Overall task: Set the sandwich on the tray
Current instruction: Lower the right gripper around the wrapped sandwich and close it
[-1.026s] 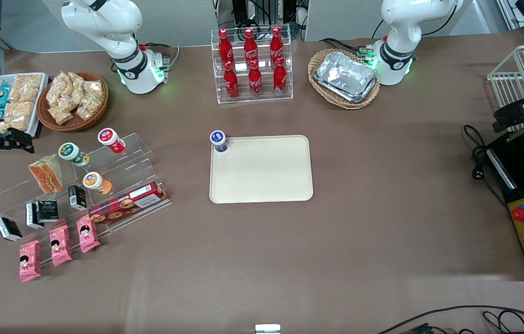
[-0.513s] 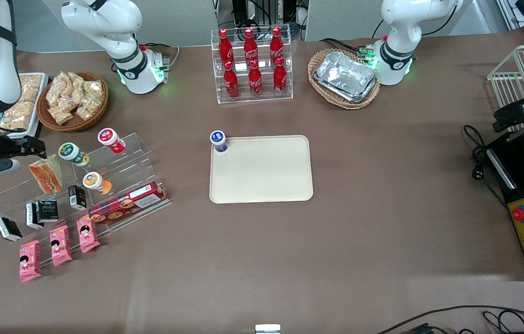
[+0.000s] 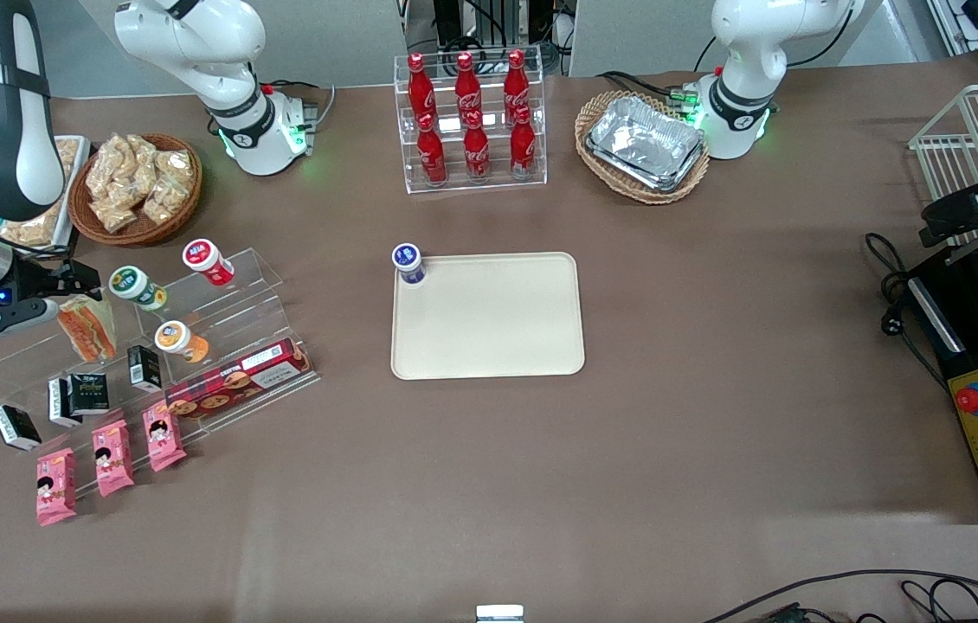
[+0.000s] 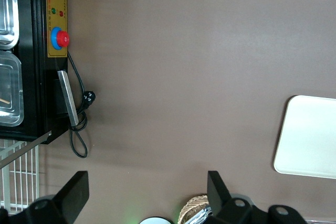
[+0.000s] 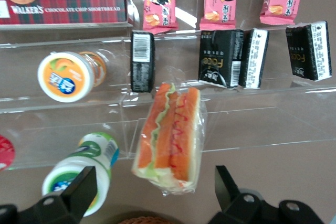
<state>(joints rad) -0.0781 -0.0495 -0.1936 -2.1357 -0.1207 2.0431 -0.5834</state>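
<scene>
The sandwich is a wrapped wedge with orange and green layers, leaning on the upper step of a clear acrylic display stand toward the working arm's end of the table. In the right wrist view the sandwich lies just ahead of my gripper, whose black fingers stand wide apart, holding nothing. In the front view the gripper hovers over the sandwich's end farther from the camera. The cream tray lies flat at the table's middle.
A blue-lidded cup stands on the tray's corner. Green-lidded, orange-lidded and red-lidded cups, black cartons, a cookie box and pink packets share the stand. A cola rack and baskets stand farther back.
The right arm has swung in from the table's end toward the stand. Its gripper went from beside the sandwich to over its farther end. The sandwich has not moved.
</scene>
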